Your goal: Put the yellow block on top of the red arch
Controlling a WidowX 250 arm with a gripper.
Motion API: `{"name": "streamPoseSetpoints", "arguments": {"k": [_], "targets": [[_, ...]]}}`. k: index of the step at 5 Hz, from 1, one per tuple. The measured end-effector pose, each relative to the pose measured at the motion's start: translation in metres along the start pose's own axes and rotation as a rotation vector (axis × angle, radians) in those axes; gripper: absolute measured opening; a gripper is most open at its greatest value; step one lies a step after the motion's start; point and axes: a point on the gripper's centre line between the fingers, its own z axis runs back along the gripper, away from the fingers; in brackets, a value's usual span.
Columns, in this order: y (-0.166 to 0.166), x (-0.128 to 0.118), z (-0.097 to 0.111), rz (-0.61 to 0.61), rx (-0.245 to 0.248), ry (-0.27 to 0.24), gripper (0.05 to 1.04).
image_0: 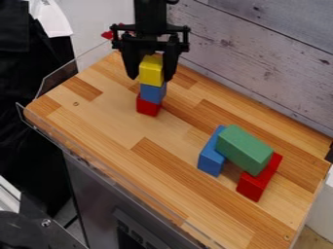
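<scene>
Light bright & fairly even on wood top [98, 126], w/ soft, faint shadows, src unclear.

Black arm [151, 17], black end effector [151, 78] (knobbly crossbar [149, 29]).

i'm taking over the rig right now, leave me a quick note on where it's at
Gripper: at the back of the table, around the yellow block.
Job's things: yellow is over a small blue block, which stands on a small red block. Another red block has a green block across it and a second blue block.
Done: yellow is on the stack.
Left: let go. Neither red piece plainly shows an arch, so check which is meant.
</scene>
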Motion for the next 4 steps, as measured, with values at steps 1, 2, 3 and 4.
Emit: {"name": "streamPoseSetpoints", "arguments": {"k": [1, 2, 3, 4], "targets": [[0.0, -0.002, 0.006, 0.015, 0.006, -0.014, 1.001], [-0.002, -0.011, 0.032, 0.022, 0.044, -0.081, 1.001], [-0.013, -0.039, 0.048, -0.008, 0.131, -0.114, 1.001], [-0.033, -0.068, 0.052, -0.078, 0.182, -0.136, 1.001]]}}
